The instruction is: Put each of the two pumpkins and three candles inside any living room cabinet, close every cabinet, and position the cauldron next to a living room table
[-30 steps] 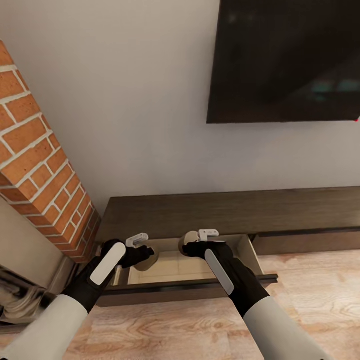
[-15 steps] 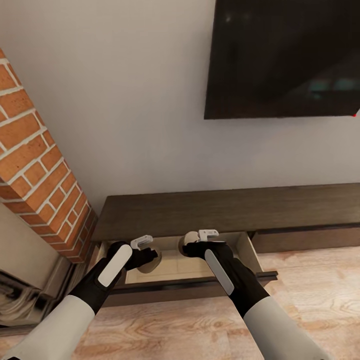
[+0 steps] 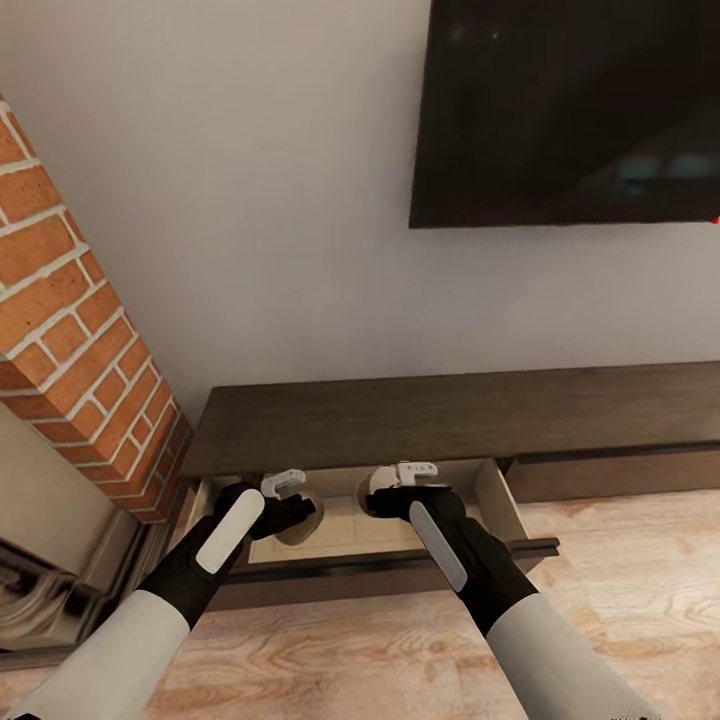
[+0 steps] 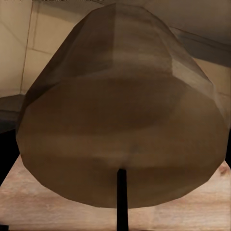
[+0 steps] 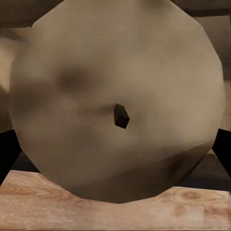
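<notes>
The cabinet [image 3: 450,415] is a long dark-brown unit against the wall, and its left drawer [image 3: 380,573] stands pulled out, showing a pale beige inside. My left gripper [image 3: 298,510] is shut on an olive-beige candle [image 3: 303,523] that hangs low over the drawer's left part. That candle [image 4: 120,110] looms close in the left wrist view. Over the drawer's middle, my right gripper [image 3: 385,492] is shut on a second candle [image 3: 377,481]. In the right wrist view this candle's [image 5: 115,77] flat end with its dark wick faces the camera, with dark fingers [image 5: 221,144] at its sides.
A brick column [image 3: 70,330] rises at the left, close to the drawer's left end. A dark TV [image 3: 570,110] hangs on the wall above the unit. Another drawer front [image 3: 620,475], to the right, is shut. Wooden floor [image 3: 620,600] lies in front.
The left gripper with its candle has shifted a little rightward over the drawer. The view has drifted slightly. The right gripper holds its place.
</notes>
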